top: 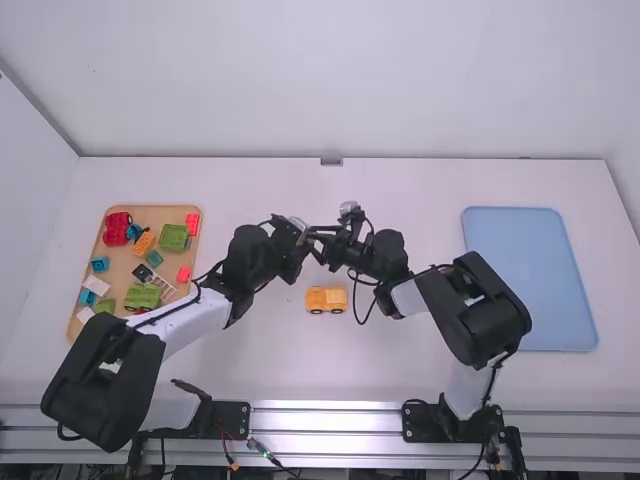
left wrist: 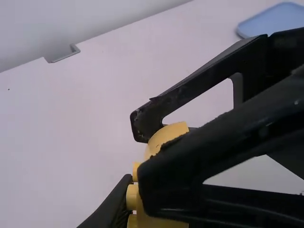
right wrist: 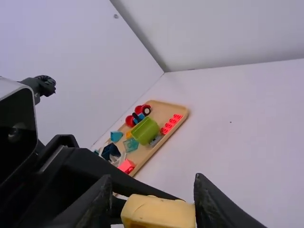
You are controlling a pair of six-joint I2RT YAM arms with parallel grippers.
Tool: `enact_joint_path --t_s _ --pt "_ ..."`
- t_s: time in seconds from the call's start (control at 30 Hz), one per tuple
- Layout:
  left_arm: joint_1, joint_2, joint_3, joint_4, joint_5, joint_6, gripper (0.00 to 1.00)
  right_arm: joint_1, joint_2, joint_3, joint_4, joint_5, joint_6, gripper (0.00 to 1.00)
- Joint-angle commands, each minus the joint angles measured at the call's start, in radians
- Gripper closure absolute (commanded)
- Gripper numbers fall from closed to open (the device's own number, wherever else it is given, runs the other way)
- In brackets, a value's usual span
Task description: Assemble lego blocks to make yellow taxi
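The two arms reach toward each other over the middle of the table (top: pixel 420 370), the left gripper (top: pixel 308 240) and the right gripper (top: pixel 322 238) meeting there. From the right wrist, I see the right gripper (right wrist: pixel 152 202) with its fingers closing on a yellow block (right wrist: pixel 159 211), one finger to each side. The left gripper is right up close too, and it is gripping that block.

A yellow-orange toy vehicle (top: pixel 327 299) with dark wheels stands on the table, a bit nearer the arm bases than the spot where the grippers meet. Over on the left, a wooden tray (top: pixel 120 262) holds a jumble of pieces: a dark red one (top: pixel 117 228), green ones (top: pixel 173 237), a small orange block (top: pixel 144 243) and some blue bits. A light-blue tray (top: pixel 530 280) lies well apart, on the right.
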Motion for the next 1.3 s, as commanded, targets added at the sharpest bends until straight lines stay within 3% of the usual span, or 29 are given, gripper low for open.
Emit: enact_joint_path --t_s 0.0,0.47,0.57,0.63,0.67,0.7,0.77,1.0,1.17,1.27 --pt "-0.01 0.001 -0.007 0.019 0.015 -0.008 0.98 0.015 0.009 0.013 -0.005 -0.021 0.004 0.57" --pt "-0.009 0.001 -0.007 0.03 0.012 -0.03 0.98 0.022 0.009 0.013 -0.005 -0.006 0.003 0.7" --pt "-0.01 0.001 -0.007 0.029 0.012 -0.03 0.89 0.021 0.009 0.013 -0.005 -0.006 0.003 0.72" --pt "-0.009 0.001 -0.007 0.029 0.012 -0.031 0.67 0.022 0.009 0.013 -0.003 -0.005 0.003 0.73" --pt "-0.009 0.001 -0.007 0.029 0.012 -0.031 0.67 0.022 0.009 0.013 -0.003 -0.005 0.003 0.73" --pt "-0.009 0.001 -0.007 0.029 0.011 -0.035 0.57 0.021 0.009 0.013 -0.001 -0.006 0.003 0.73" --pt "-0.009 0.001 -0.007 0.029 0.011 -0.058 0.01 0.018 0.009 0.013 0.001 -0.005 0.002 0.74" --pt "-0.009 0.001 -0.007 0.02 0.011 -0.06 0.01 -0.032 0.009 0.021 -0.001 -0.014 -0.002 0.74" --pt "-0.002 -0.008 -0.007 -0.017 -0.022 -0.06 0.01 -0.105 0.009 0.073 -0.002 -0.204 -0.037 0.75" --pt "0.042 -0.046 0.012 -0.071 0.142 -0.048 0.01 -0.154 0.009 0.113 -0.006 -0.359 -0.055 0.76"
